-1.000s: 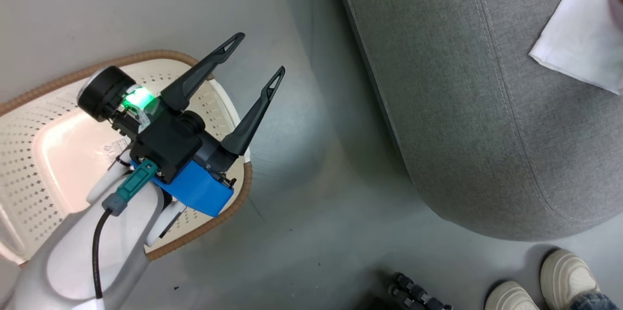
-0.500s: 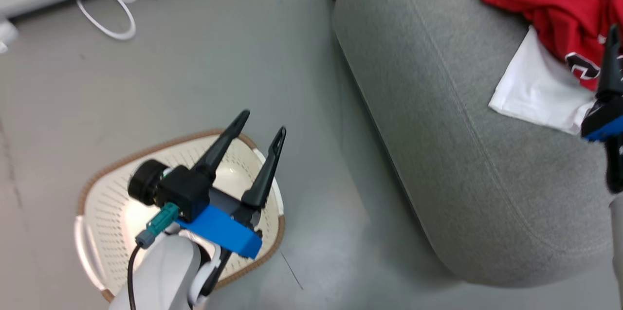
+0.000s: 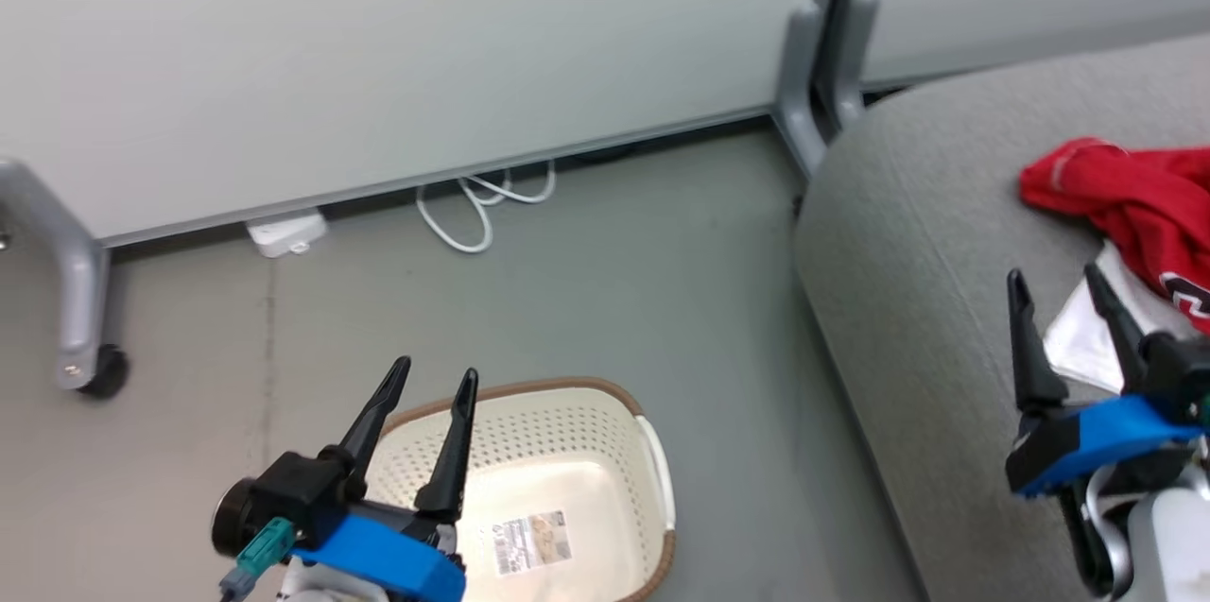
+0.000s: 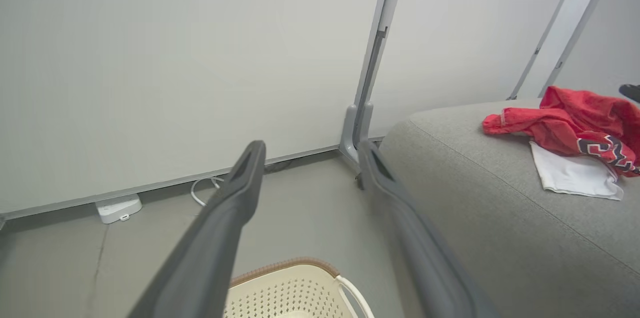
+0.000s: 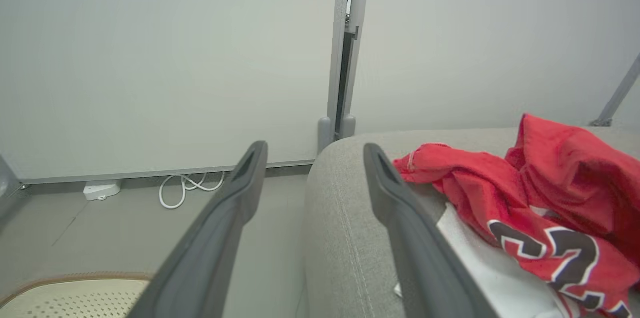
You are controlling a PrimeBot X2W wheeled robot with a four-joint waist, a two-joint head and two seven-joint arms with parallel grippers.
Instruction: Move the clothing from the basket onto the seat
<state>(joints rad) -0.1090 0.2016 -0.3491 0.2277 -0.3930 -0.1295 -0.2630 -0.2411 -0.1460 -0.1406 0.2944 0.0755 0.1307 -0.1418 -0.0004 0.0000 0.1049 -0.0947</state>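
I see the crumpled bright red garments with a white panel [image 3: 1139,205] on the big grey fabric sofa [image 3: 907,318], right side, long axis far-left to near-right. The cream perforated plastic basket [image 3: 577,418] sits on the floor to the left. Left gripper [image 3: 436,369] and right gripper [image 3: 1054,273] both have their fingers spread, gripping nothing.

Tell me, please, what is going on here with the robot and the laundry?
Laundry is being moved from basket to seat. The red clothing lies crumpled on the grey seat, and the basket shows just a paper label inside. The left gripper hangs over the basket and the right gripper over the seat near the clothing, both with jaws open and empty. The job looks done.
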